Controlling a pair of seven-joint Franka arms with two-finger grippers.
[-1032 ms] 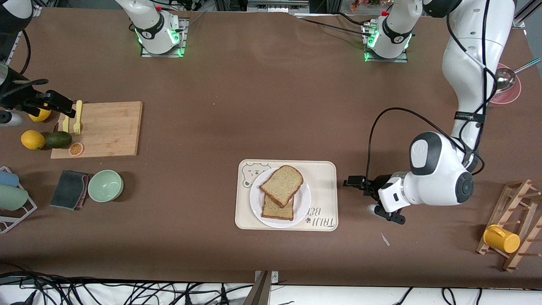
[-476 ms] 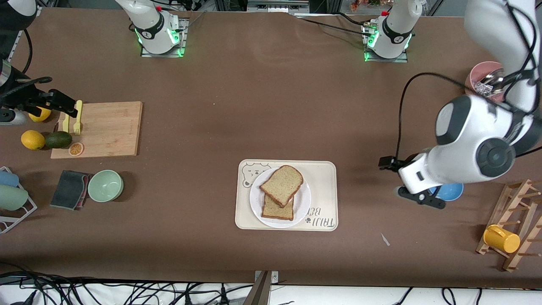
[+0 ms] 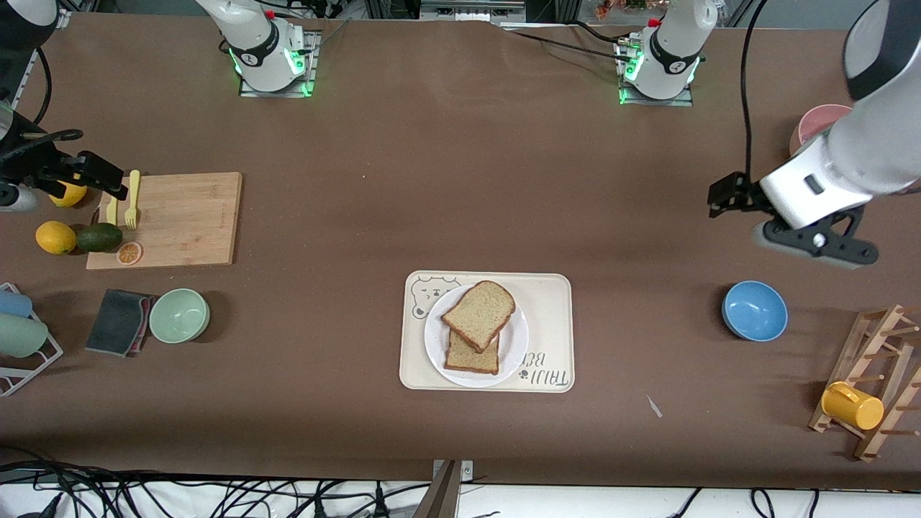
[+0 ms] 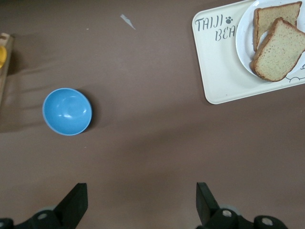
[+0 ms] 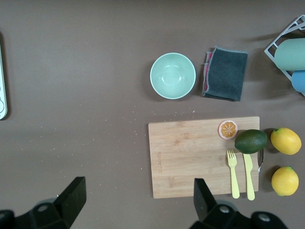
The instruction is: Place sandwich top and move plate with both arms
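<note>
The sandwich top (image 3: pixel 479 313) is a light tan slice that lies askew on a second slice (image 3: pixel 471 355) on the white plate (image 3: pixel 512 344). The plate sits on a cream bear-printed tray (image 3: pixel 550 302). The bread also shows in the left wrist view (image 4: pixel 279 50). My left gripper (image 3: pixel 813 243) is open and empty, high over bare table toward the left arm's end, well away from the tray; its jaws stand wide apart (image 4: pixel 140 191). My right gripper (image 3: pixel 18 194) is open and empty (image 5: pixel 139 186) and waits over the table's right-arm end beside the cutting board.
A blue bowl (image 3: pixel 754 310) stands toward the left arm's end, with a wooden rack holding a yellow cup (image 3: pixel 853 405), and a pink cup (image 3: pixel 817 122) apart from the rack. Toward the right arm's end are a cutting board (image 3: pixel 180 216), a green bowl (image 3: pixel 179 315), a grey cloth (image 3: pixel 117 321), lemons and an avocado.
My left arm has risen and swung away from beside the tray toward its own end of the table, uncovering the blue bowl. The bread, plate and right arm have not moved.
</note>
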